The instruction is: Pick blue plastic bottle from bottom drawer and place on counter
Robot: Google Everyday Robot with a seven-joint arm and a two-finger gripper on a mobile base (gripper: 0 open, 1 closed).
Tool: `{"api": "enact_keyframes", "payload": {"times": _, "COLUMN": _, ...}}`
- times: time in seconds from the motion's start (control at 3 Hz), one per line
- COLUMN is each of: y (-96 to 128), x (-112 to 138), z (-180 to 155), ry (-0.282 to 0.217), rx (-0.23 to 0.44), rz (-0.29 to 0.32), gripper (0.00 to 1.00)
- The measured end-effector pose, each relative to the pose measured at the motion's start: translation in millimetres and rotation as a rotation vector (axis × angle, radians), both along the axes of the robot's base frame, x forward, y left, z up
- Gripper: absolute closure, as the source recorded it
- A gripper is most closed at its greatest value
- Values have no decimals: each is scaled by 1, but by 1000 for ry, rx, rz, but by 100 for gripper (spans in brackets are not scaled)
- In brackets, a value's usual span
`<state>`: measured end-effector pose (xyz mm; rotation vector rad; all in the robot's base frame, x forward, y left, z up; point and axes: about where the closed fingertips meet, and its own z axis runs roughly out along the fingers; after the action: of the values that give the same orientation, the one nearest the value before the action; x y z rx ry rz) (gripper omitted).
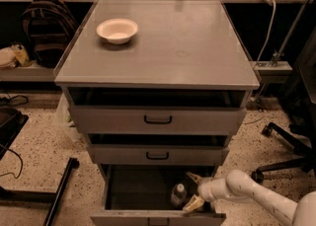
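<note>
The two-finger gripper (191, 191) sits in the deep grey bottom drawer (148, 217), fingers spread apart. The small clear plastic bottle (178, 194) stands just left of it. Well above, the flat grey counter (173, 47) holds a round white bowl (117, 30).

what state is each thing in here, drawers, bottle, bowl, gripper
bottle: upright, capped, standing in the bottom drawer
bottom drawer: pulled open
middle drawer: ajar
top drawer: ajar
bowl: upright, looks empty, on the counter
gripper: open, inside the bottom drawer just right of the bottle, not yet shut on it
</note>
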<state>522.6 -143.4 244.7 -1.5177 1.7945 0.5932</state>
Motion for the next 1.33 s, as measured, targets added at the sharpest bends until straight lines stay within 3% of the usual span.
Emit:
{"api": "enact_keyframes", "payload": {"times": 1.0, "y": 30, "x": 10, "z": -26, "ry": 16, "rx": 90, "rz": 8, "gripper": 18}}
{"api": "enact_keyframes", "payload": {"times": 1.33, "y": 40, "x": 8, "z": -34, "ry": 11, "rx": 108, "rz": 35, "gripper": 37}}
